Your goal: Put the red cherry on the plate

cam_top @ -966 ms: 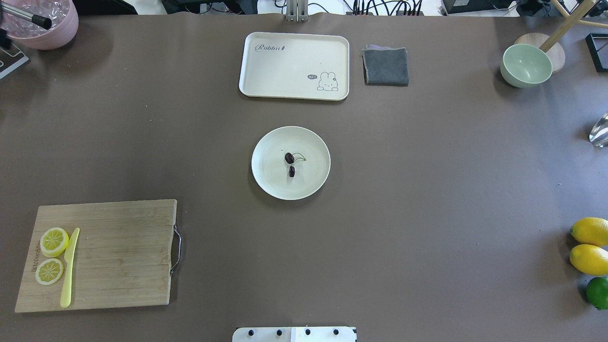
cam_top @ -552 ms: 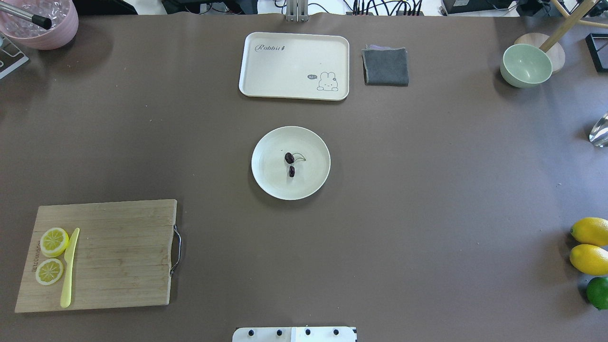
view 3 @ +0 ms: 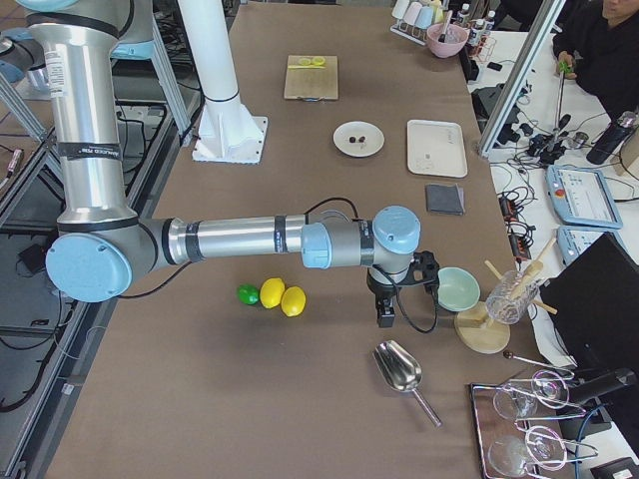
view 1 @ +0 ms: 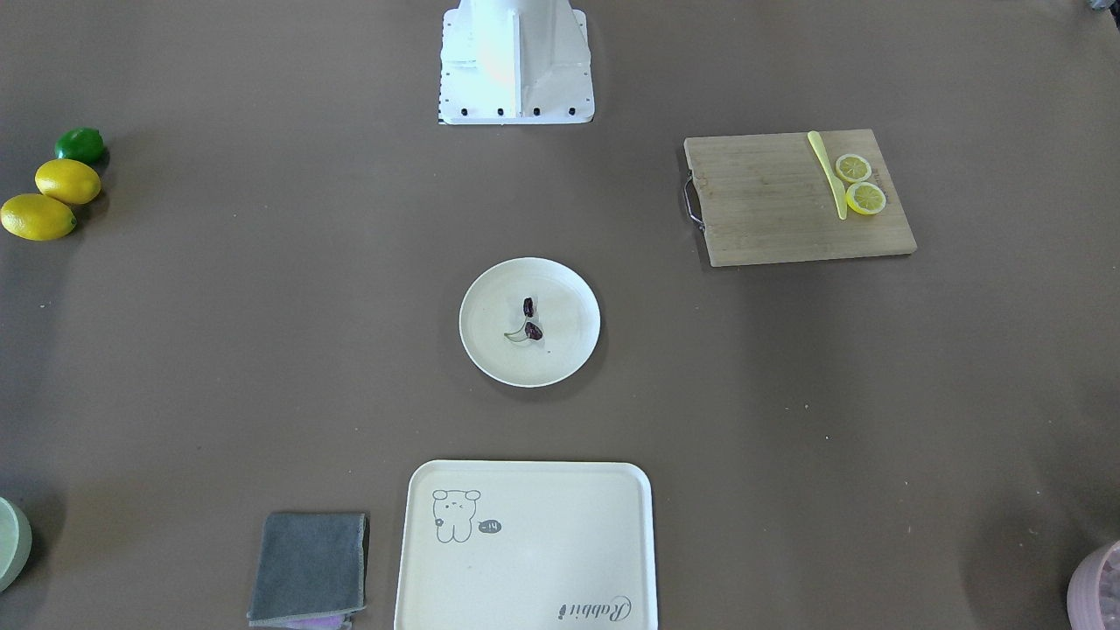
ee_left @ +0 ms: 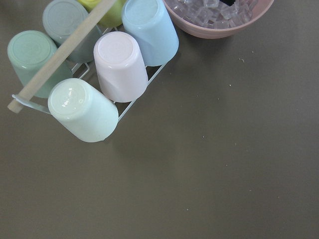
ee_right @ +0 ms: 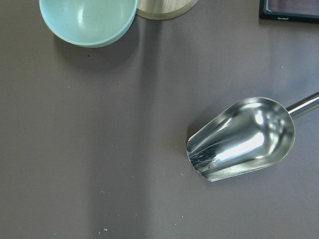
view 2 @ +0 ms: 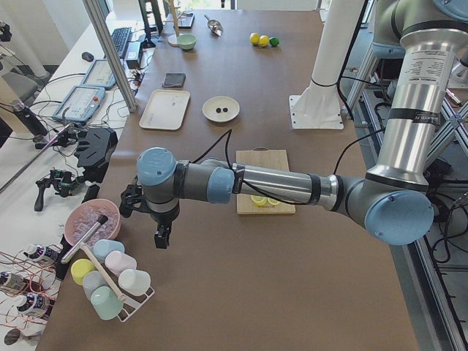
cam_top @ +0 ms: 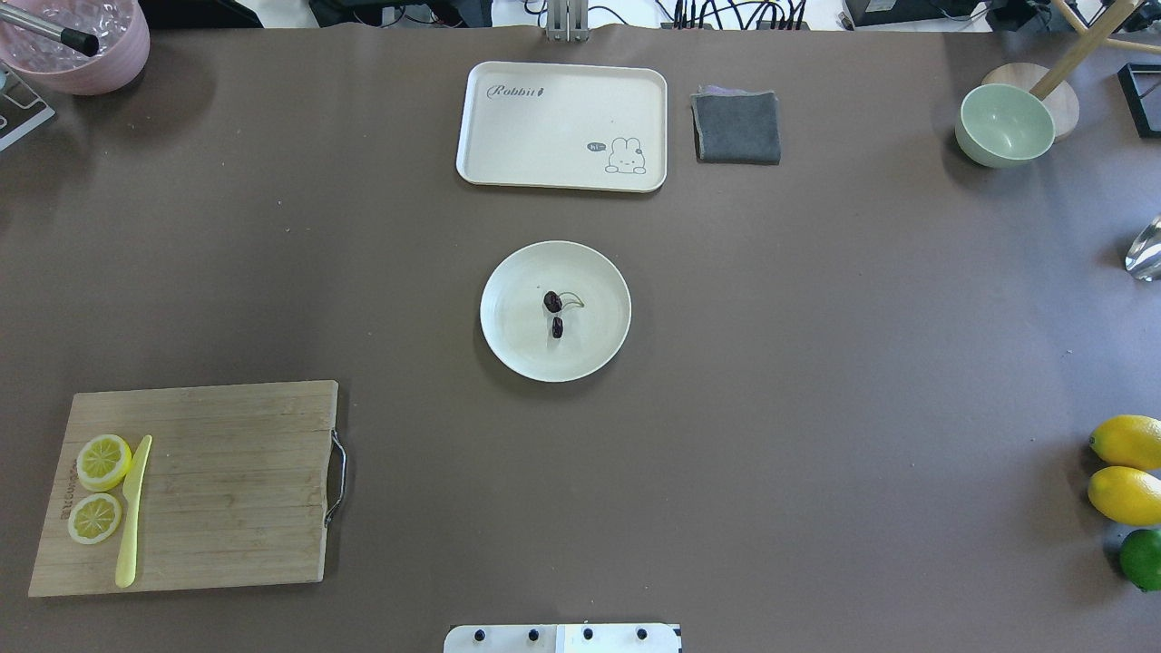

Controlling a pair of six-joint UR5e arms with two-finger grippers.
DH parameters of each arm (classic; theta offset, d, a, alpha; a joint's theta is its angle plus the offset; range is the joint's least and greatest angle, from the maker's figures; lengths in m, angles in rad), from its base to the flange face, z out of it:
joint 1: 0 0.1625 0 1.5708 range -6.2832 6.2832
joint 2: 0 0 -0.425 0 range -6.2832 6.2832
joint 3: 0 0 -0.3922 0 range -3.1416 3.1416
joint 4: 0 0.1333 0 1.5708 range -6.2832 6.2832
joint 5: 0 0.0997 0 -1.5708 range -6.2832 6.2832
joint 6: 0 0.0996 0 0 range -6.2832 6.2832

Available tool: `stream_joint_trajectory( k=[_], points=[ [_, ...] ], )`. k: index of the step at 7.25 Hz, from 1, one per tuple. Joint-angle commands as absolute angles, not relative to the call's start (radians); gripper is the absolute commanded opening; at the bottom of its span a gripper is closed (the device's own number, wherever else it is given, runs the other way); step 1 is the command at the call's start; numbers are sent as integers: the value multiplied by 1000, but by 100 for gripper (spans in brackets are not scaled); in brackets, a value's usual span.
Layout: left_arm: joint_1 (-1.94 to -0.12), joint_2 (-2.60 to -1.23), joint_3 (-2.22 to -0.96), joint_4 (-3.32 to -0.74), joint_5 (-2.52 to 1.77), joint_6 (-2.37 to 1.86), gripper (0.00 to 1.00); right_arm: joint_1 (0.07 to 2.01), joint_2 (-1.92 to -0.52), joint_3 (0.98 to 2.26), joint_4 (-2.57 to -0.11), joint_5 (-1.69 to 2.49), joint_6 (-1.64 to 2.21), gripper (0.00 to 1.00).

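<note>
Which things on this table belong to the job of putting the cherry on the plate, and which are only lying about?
Job:
cherry, already lying on the plate

Lying about:
tray, cloth, green bowl, board, lemon slices, knife, lemons, lime, scoop, cups, pink bowl

The brown desk (cam_top: pixel 816 363) carries a cream tray (cam_top: pixel 560 125) with a rabbit drawing, and a folded grey cloth (cam_top: pixel 736 127) lies just beside it. A wooden cutting board (cam_top: pixel 218 490) holds two lemon slices (cam_top: pixel 103 461) with a yellow plastic knife (cam_top: pixel 132 510) alongside. At the opposite end, two whole lemons (cam_top: pixel 1126 442) and a lime (cam_top: pixel 1141 559) sit in a row. A pale green bowl (cam_top: pixel 1004 124) stands near a metal scoop (ee_right: pixel 241 138) — and upturned pastel cups (ee_left: pixel 119 64) cluster beside a pink bowl (ee_left: pixel 219 32) of ice.
</note>
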State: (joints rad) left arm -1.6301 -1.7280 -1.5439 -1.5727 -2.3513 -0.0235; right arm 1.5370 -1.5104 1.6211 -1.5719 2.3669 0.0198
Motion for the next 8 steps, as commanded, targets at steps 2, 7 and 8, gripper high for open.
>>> stream_joint_trajectory(
  k=[2,7,8],
  points=[
    [-1631,-1710,-1546,-1575,-2352,-23,98,1537,-1509,1620,-1572,2365,20,100],
    [-1631,-1709,-1548,-1577,-2350,-26,98,1537,-1503,1628,-1571,2367,32,100],
    [-1629,-1709,-1549,-1577,-2350,-26,98,1537,-1505,1629,-1571,2373,32,100]
  ],
)
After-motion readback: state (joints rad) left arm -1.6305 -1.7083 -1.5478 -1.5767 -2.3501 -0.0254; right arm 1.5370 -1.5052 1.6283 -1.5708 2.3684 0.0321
